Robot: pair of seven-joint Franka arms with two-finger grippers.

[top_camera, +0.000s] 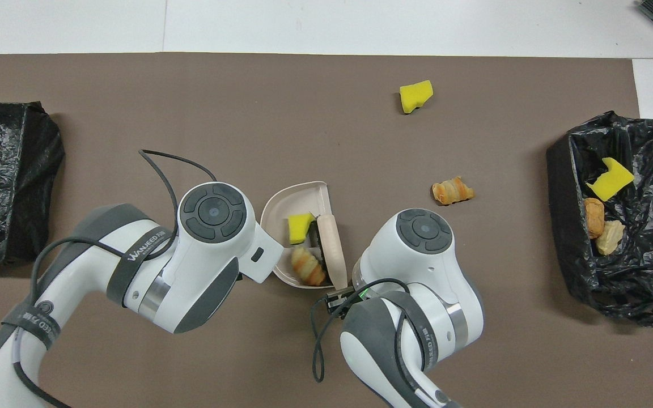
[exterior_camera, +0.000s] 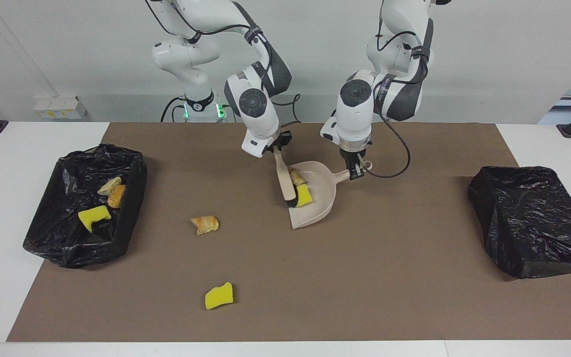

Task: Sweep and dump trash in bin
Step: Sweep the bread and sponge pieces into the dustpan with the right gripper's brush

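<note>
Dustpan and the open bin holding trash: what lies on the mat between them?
Only one bread piece lies between the dustpan and the open bin; otherwise bare mat. Both views show it.

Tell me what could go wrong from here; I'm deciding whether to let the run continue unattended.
1. The dustpan, held at its handle by the left gripper, has an open mouth; the yellow sponge chunk and bread piece in it might slide out if it tips.
2. The brush in the right gripper rests against them; pulling away could flick them out.
3. The loose croissant piece and sponge chunk may be missed.
</note>
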